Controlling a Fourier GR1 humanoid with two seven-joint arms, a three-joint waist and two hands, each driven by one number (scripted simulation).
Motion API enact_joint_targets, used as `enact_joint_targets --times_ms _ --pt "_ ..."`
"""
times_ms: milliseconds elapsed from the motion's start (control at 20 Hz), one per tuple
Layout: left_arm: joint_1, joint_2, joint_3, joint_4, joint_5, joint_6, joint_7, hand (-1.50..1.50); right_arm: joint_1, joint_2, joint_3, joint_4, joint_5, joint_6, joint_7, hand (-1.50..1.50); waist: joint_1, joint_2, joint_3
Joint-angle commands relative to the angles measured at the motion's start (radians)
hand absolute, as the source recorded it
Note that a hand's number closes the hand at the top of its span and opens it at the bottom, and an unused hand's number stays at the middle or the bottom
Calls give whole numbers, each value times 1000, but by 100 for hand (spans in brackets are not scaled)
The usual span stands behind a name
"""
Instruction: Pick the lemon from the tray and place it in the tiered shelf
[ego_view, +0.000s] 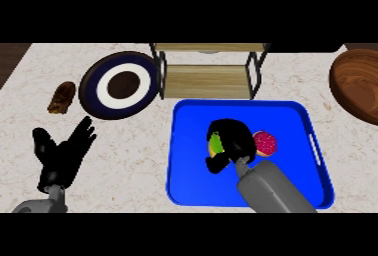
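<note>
A blue tray (193, 185) lies on the counter at the lower middle. My right hand (235, 142) is over the tray's middle, its fingers curled round a yellow-green lemon (215, 144) that shows only at the hand's left side. Beyond the tray stands the tiered shelf (207, 80), with light wooden boards in a dark metal frame. My left hand (63, 152) rests open at the lower left, fingers up, well away from the tray.
A pink-red doughnut (266, 143) lies in the tray just right of my right hand. A dark blue and white plate (118, 86) sits left of the shelf, with a brown pastry (63, 97) further left. A wooden bowl (358, 87) is at the right edge.
</note>
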Motion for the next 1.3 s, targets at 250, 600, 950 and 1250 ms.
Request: enact_joint_targets --times_ms 250,600,950,1250 --pt "-8 -19 -29 4 -16 -12 54 0 -273 80 269 46 -226 -125 253 150 51 16 -5" --pt "-54 -16 4 61 -4 -21 46 0 -460 81 345 -211 -176 -334 511 150 19 6 -7" --pt "30 -28 5 3 -16 9 41 0 -710 81 151 -325 -43 -175 748 150 -3 -5 -6" --pt "10 -17 15 26 -18 -8 38 0 -857 59 -21 -307 -38 -41 779 150 -11 0 -6"
